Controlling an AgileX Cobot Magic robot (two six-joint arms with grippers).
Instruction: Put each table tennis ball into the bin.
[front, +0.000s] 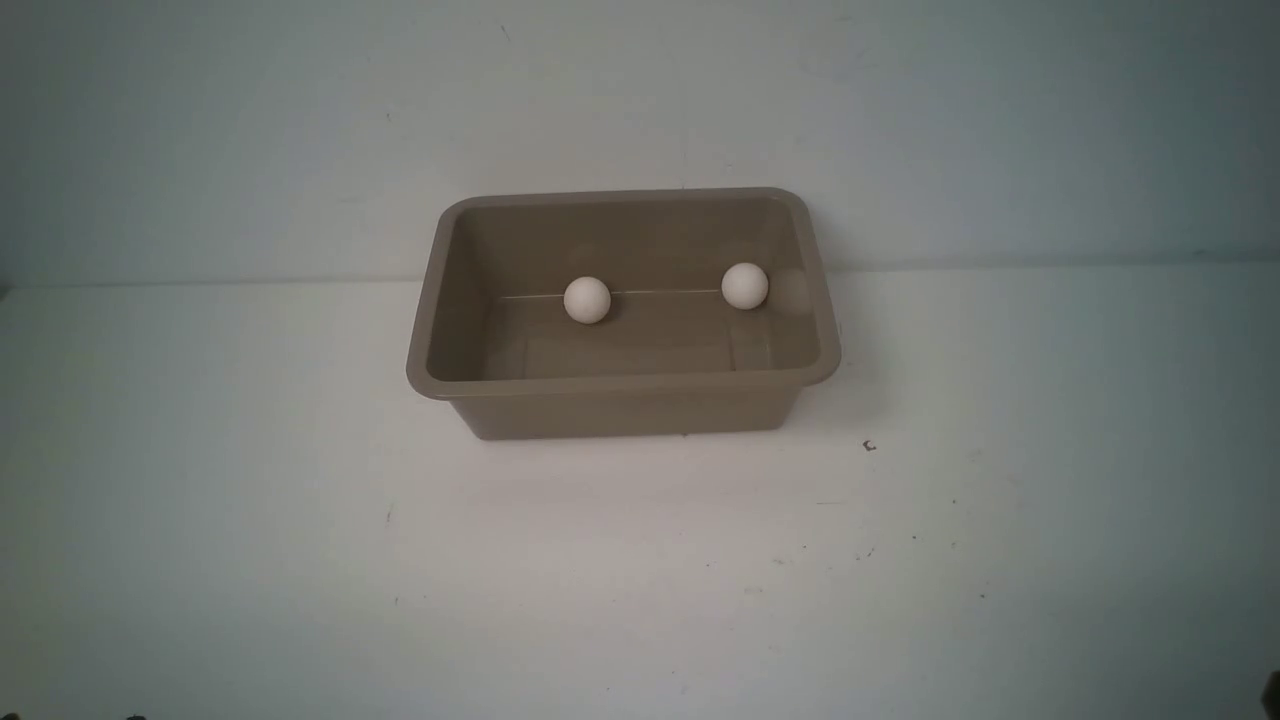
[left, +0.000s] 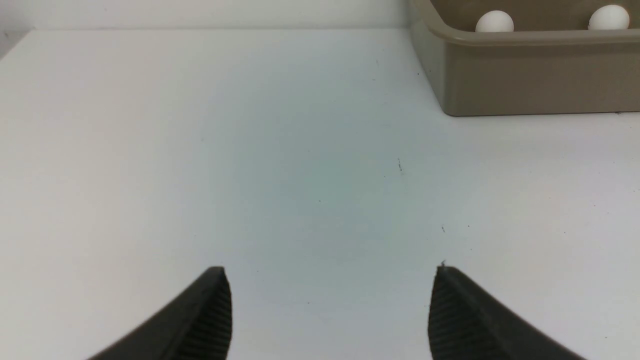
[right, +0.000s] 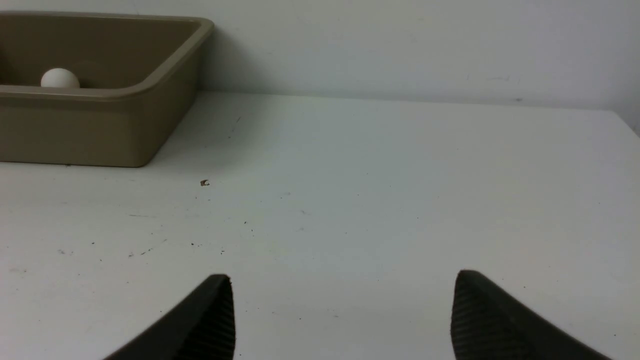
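Observation:
The taupe-brown bin (front: 620, 395) stands at the middle of the white table, close to the back wall. Two off-white table tennis balls lie on its floor against the far wall: one (front: 587, 299) left of centre, the other (front: 745, 285) toward the right end. The left wrist view shows the bin (left: 530, 80) with both balls (left: 494, 22) (left: 608, 17) over its rim, far ahead of my left gripper (left: 330, 272), which is open and empty. My right gripper (right: 342, 280) is also open and empty, well away from the bin (right: 100, 130) and one ball (right: 59, 78).
The white table (front: 640, 560) carries small dark specks and a tiny brown chip (front: 868, 446) in front of the bin's right corner. A pale wall (front: 640, 100) rises just behind the bin. Only the tips of my gripper fingers show in the front view.

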